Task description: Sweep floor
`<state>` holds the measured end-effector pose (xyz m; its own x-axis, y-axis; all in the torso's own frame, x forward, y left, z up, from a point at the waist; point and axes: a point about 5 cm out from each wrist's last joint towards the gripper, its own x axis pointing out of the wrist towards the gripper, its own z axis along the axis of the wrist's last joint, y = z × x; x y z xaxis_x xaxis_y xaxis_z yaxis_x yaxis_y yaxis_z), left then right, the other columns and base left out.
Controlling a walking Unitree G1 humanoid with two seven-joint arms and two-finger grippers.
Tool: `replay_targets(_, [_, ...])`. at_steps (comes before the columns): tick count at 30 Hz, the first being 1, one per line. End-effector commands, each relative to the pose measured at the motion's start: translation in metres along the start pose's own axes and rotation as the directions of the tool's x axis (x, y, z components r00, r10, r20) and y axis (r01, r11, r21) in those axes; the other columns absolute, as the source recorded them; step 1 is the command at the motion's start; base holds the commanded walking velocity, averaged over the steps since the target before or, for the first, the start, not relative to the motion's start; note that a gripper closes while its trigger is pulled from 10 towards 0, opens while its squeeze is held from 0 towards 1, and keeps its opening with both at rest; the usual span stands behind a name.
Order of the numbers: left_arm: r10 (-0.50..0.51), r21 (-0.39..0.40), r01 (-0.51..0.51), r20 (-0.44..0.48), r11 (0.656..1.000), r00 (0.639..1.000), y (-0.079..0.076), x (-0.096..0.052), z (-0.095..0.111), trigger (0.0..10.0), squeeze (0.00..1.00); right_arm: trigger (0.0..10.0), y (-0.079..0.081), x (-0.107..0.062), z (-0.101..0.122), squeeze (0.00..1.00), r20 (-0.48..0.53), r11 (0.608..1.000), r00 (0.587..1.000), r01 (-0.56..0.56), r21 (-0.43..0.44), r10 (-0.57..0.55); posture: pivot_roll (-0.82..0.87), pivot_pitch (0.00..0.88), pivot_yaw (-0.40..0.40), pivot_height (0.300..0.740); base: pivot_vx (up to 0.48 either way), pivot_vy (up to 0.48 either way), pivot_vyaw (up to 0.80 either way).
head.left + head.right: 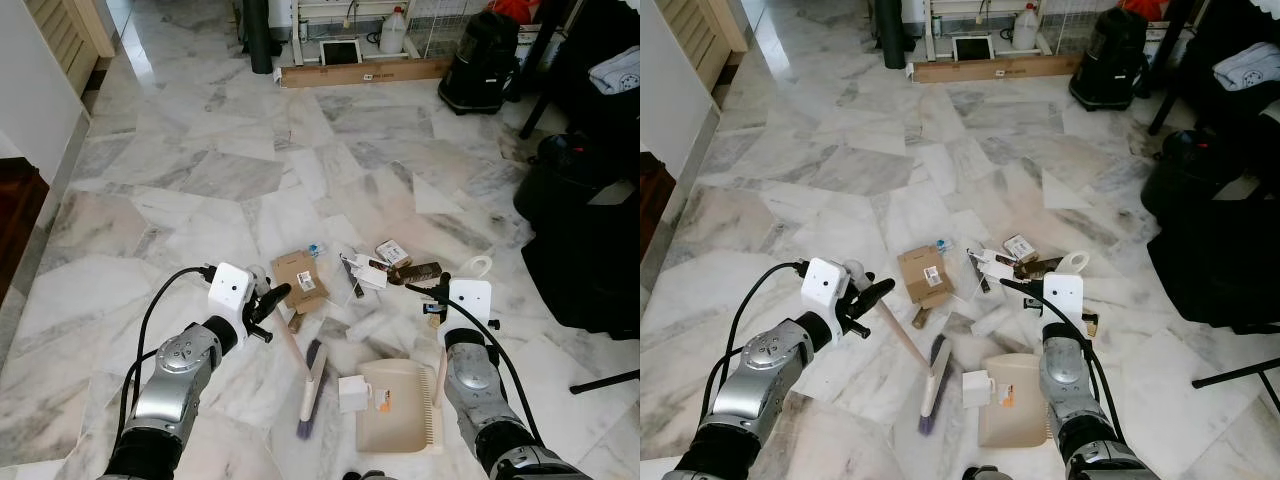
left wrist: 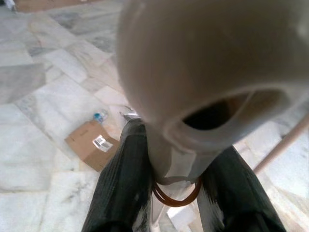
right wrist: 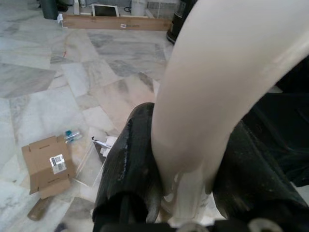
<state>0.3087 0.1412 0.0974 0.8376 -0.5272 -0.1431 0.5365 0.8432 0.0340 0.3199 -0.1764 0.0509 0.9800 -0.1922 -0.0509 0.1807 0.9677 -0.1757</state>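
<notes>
My left gripper point(image 1: 268, 302) is shut on the pale handle of a broom; the bristle head rests on the marble floor just left of the dustpan. The left wrist view has the handle's end point(image 2: 212, 72) clamped between the black fingers point(image 2: 120, 188). My right gripper point(image 1: 433, 297) is shut on the upright cream handle point(image 3: 203, 96) of a beige dustpan point(image 1: 405, 410), which lies flat on the floor with a small white box point(image 1: 352, 393) at its lip. Litter lies beyond: a flattened cardboard box point(image 1: 300, 277), wrappers point(image 1: 365, 272) and a small carton point(image 1: 392, 252).
Black bags and furniture point(image 1: 580, 230) crowd the right side. At the far end stand a black vacuum point(image 1: 483, 62), a long cardboard plank point(image 1: 365, 72) and a white jug point(image 1: 394, 32). Dark wood point(image 1: 18, 215) borders the left. Open marble floor stretches ahead.
</notes>
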Motion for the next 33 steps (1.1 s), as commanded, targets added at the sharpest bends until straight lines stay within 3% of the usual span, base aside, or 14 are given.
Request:
replay_targets(1, [-0.053,-0.042,0.049,-0.089,0.998,0.995,-0.007,-0.004,-0.018,10.0,0.0,10.0,0.014,-0.013,-0.022,0.0,-0.115,0.998,0.992,-0.044,0.038,0.049,0.08,0.182,0.02,0.74,0.0,0.0,0.0])
replay_targets(8, [-0.107,-0.055,0.101,-0.116,0.993,0.988,-0.01,-0.005,-0.019,10.0,0.0,10.0,0.014,-0.013,-0.021,0.0,-0.114,0.998,0.992,-0.049,0.038,0.053,0.08,0.183,0.019,0.74,0.0,0.0,0.0])
replay_targets(15, [-0.092,-0.221,0.09,0.001,0.971,0.996,-0.005,-0.003,0.001,10.0,0.0,10.0,0.014,-0.013,-0.021,0.0,-0.118,0.998,0.991,-0.05,0.041,0.055,0.08,0.182,0.018,0.74,0.0,0.0,0.0])
replay_targets(21, [-0.073,-0.265,0.084,0.054,0.961,0.996,0.002,-0.005,0.014,10.0,0.0,10.0,0.014,-0.013,-0.022,0.0,-0.124,0.998,0.991,-0.053,0.042,0.058,0.09,0.181,0.016,0.74,0.0,0.0,0.0])
replay_targets(29, [-0.028,-0.283,0.054,0.094,0.958,0.995,0.006,-0.004,0.025,10.0,0.0,10.0,0.014,-0.013,-0.022,0.0,-0.126,0.997,0.99,-0.058,0.042,0.063,0.09,0.176,0.013,0.74,0.0,0.0,0.0])
replay_targets(33, [0.061,-0.257,-0.018,0.164,0.966,0.985,0.014,-0.005,0.038,10.0,0.0,10.0,0.014,-0.013,-0.022,0.0,-0.127,0.997,0.99,-0.06,0.042,0.064,0.09,0.173,0.011,0.74,0.0,0.0,0.0])
